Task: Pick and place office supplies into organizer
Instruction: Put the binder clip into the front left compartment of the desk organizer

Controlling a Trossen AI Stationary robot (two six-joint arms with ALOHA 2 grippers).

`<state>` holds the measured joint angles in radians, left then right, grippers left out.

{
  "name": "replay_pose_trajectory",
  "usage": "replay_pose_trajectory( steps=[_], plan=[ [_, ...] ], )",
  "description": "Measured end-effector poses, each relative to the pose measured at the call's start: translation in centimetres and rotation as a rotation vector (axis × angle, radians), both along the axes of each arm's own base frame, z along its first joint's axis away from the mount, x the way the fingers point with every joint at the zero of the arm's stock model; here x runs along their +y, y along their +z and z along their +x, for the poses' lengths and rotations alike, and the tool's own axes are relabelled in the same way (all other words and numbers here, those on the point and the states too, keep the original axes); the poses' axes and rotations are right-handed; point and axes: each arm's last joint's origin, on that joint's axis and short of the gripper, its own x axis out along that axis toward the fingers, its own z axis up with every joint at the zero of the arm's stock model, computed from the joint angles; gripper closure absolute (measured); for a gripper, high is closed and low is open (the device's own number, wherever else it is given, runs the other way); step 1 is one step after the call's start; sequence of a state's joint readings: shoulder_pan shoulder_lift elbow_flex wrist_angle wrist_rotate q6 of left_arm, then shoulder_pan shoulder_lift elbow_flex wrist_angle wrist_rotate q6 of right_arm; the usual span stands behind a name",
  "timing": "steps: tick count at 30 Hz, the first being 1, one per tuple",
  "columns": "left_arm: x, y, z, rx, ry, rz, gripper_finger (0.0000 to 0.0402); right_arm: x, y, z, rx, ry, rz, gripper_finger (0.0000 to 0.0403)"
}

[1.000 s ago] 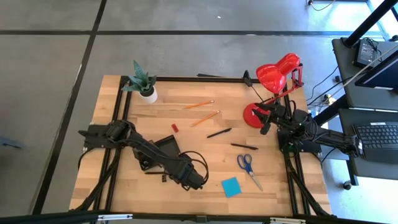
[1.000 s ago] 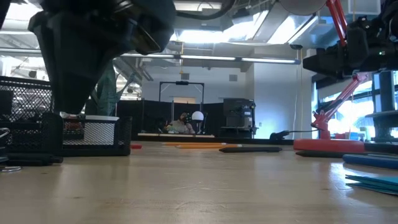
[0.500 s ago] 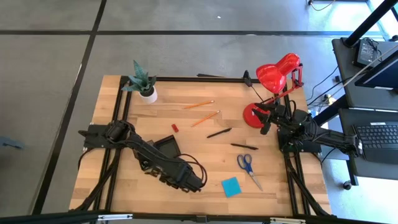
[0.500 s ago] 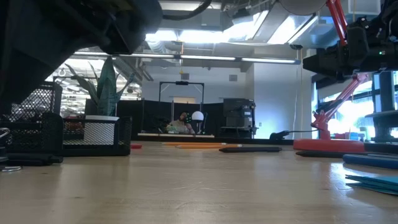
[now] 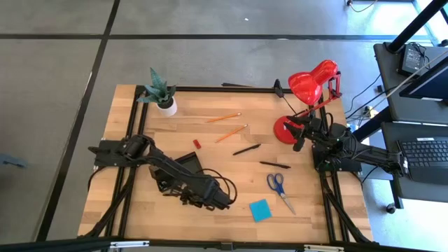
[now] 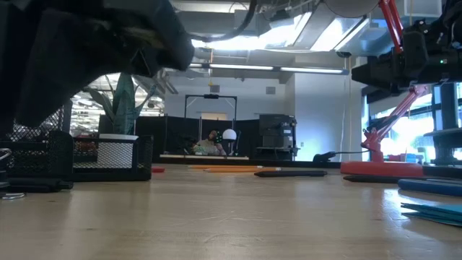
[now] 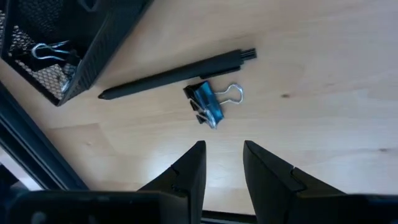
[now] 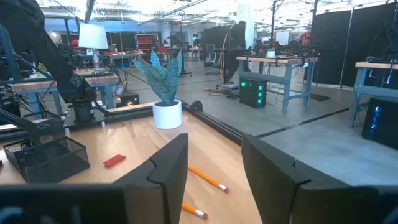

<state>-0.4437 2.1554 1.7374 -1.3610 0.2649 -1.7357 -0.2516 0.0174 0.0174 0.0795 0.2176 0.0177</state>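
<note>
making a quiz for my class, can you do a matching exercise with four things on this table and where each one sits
Things:
1. binder clip
2. scissors
3. potted plant
4. sticky-note pad

Places:
A. far left corner of the table
B. near edge, just left of the scissors in the high view
C. beside a black pen, in front of the left gripper
D. right half, below the red lamp in the high view

Pairs: 1-C, 2-D, 3-A, 4-B

2 dark, jointed arms carry looping black cables, each hand (image 7: 222, 168) apparently ending in 2 angular black fingers.
</note>
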Motion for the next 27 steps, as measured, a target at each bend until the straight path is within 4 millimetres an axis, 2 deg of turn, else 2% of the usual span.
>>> replay_pose_trajectory(
  steps=[14,23,27],
  plan=[
    [0.1,-0.3,-0.2,0.038,0.021,0.021,0.0302,0.0,-0.2,0.0,0.018,0.0,0.005,0.0249],
    [-0.1,-1.9,0.1,0.069,0.009,0.025,0.0302,0.0,-0.2,0.0,0.025,0.0,0.006,0.0249],
    [-0.1,-2.0,0.1,0.08,0.013,0.032,0.0302,0.0,-0.3,0.0,0.028,0.0,0.007,0.0249]
  ],
)
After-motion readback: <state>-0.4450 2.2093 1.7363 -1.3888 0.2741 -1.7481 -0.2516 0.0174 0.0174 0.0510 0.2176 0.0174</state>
